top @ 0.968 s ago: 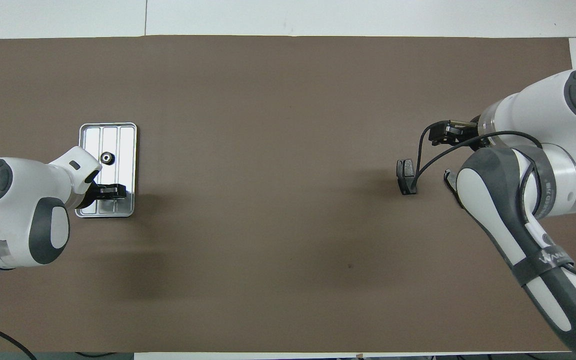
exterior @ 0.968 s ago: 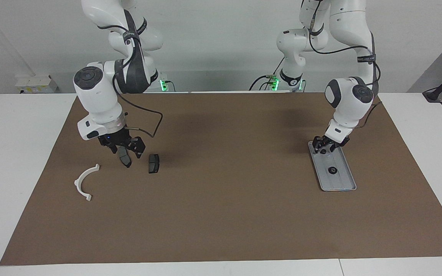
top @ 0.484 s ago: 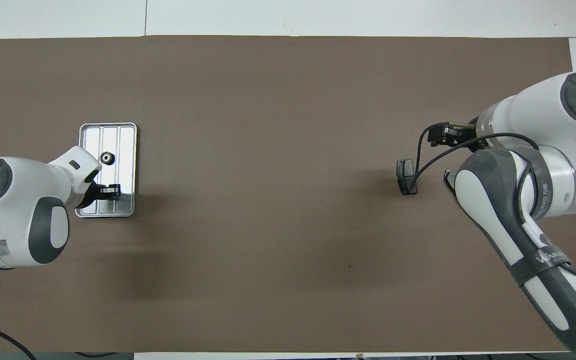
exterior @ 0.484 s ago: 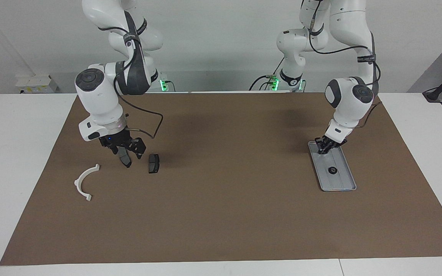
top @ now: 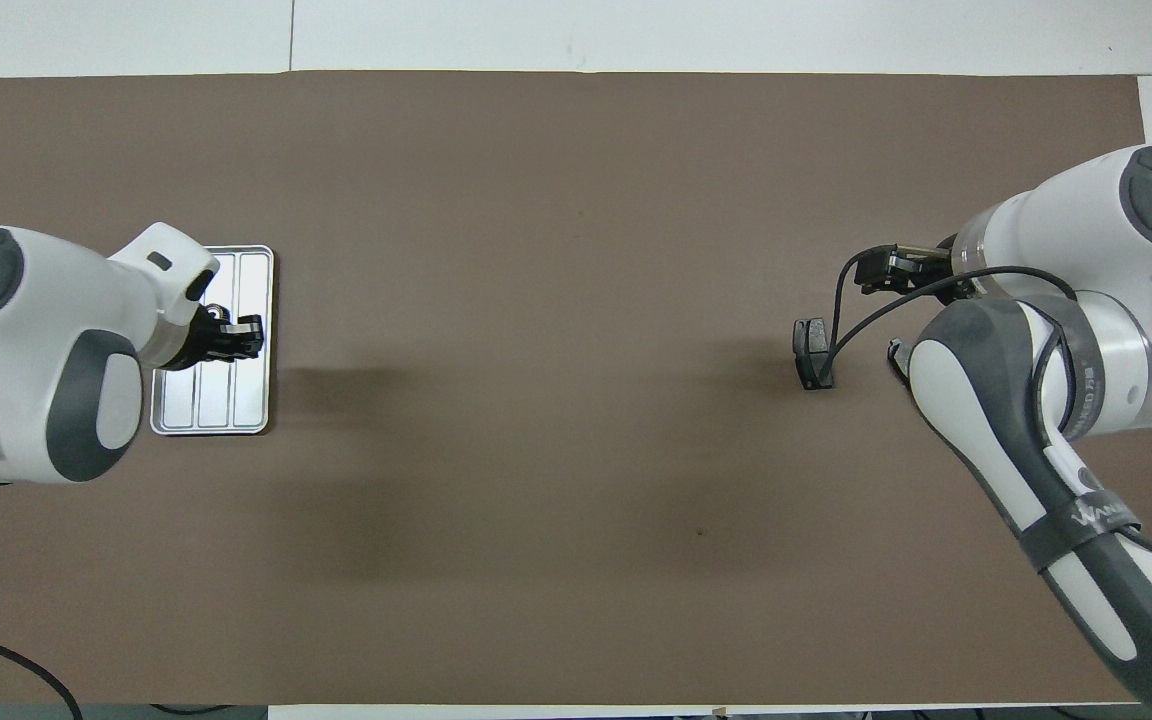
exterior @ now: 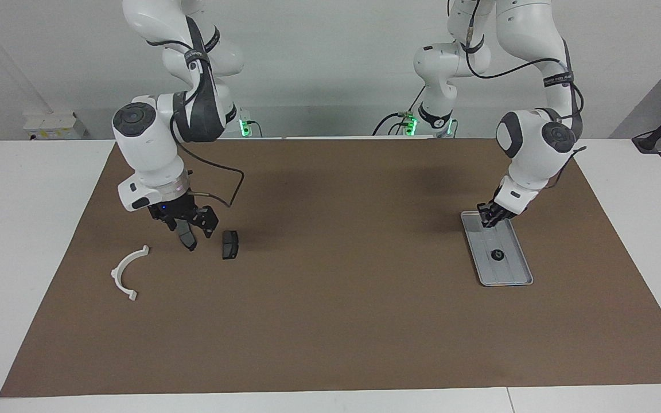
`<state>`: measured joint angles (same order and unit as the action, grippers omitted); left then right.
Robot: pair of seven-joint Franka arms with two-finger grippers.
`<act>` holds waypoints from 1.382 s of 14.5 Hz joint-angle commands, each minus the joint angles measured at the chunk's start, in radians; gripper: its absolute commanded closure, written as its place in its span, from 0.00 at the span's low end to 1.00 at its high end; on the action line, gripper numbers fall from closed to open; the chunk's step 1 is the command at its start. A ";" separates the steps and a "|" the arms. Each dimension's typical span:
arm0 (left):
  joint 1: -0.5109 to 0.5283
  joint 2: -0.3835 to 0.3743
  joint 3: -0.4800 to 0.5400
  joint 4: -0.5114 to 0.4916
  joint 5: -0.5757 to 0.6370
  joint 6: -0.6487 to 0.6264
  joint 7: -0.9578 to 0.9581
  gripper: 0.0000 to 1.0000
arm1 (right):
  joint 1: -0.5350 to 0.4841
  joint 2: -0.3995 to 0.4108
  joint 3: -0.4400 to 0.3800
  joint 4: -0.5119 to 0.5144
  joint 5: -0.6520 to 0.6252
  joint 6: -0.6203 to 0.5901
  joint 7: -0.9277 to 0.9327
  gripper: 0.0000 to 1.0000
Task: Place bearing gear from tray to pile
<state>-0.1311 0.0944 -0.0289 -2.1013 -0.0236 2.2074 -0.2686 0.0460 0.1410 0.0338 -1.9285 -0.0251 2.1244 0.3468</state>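
Silver-grey and ribbed, the tray (exterior: 511, 269) is lying at the right of the facing view, at the left arm's end of the table (exterior: 32, 229). One small dark bearing gear (exterior: 497, 255) is sitting on it near its middle. I am holding the left pincer (exterior: 490, 215) just above the tray's upper end. Its fingers are looking drawn together, but I cannot tell whether they are gripping anything. In the overhead view the left pincer (top: 236, 337) is covering the middle of the tray (top: 206, 400).

At the left of the facing view the pile is waiting: a white half-ring bracket (exterior: 128, 272) and, higher and nearer the centre, a brake pad (exterior: 229, 245) on the brown mat (exterior: 330, 332). The right pincer (exterior: 190, 232) is hovering between them, open above what I am taking to be a second brake pad (exterior: 186, 237).

I am judging this to be the pick-up step. The gear I can see is not yet off the tray. Next comes the long carry of a gear across the table to the pile.
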 commanded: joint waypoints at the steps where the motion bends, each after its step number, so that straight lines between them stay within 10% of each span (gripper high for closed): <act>1: -0.160 0.007 0.013 0.006 0.008 0.004 -0.226 1.00 | -0.009 -0.001 0.008 -0.020 0.011 0.026 0.014 0.00; 10: -0.487 0.214 0.018 0.199 0.025 0.083 -0.763 1.00 | -0.011 -0.001 0.008 -0.020 0.011 0.026 0.012 0.00; 20: -0.496 0.318 0.018 0.277 0.109 0.123 -0.863 1.00 | -0.009 0.000 0.008 -0.020 0.010 0.025 0.008 0.00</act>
<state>-0.6116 0.4065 -0.0277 -1.8269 0.0591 2.3096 -1.1051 0.0447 0.1416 0.0332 -1.9361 -0.0251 2.1245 0.3468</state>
